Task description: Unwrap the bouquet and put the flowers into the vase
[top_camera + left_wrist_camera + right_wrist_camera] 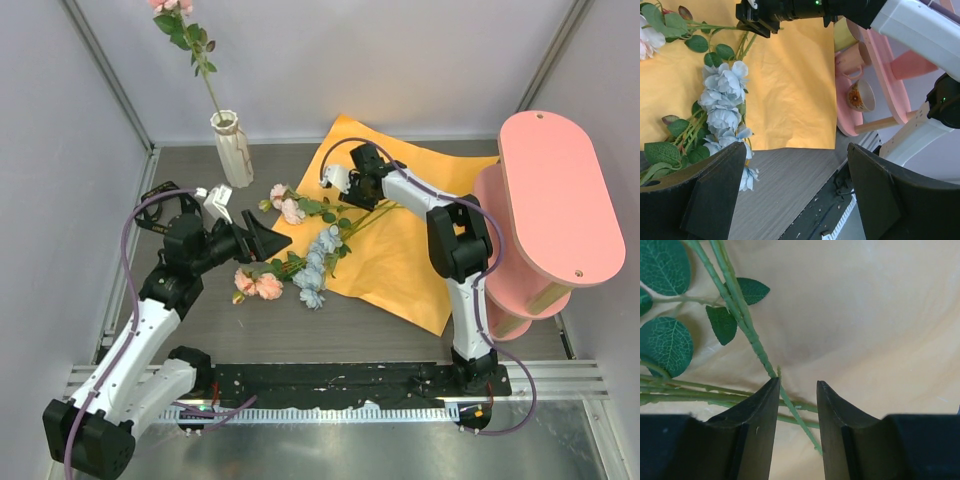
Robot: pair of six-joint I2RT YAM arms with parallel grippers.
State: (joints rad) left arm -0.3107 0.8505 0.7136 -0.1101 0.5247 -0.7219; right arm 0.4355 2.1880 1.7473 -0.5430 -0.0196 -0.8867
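Note:
The bouquet lies undone: its orange paper [400, 250] is spread flat and the loose flowers [300, 250] lie across its left edge and the table. One pink flower [185, 30] stands in the cream ribbed vase [233, 150] at the back left. My right gripper [352, 192] reaches down onto the green stems [752, 340]. Its jaws are narrowed but open, and several thin stems cross the gap [798, 382] without being clamped. My left gripper [262, 240] hovers wide open beside the pale blue clusters [722, 95], with nothing between its fingers [796, 150].
A pink oval shelf stand [555, 200] fills the right side, with a small patterned cup [862, 95] on its lower shelf. Grey walls and metal rails close in the table. Peach and pink blooms [258, 285] lie on the wood in front of my left arm.

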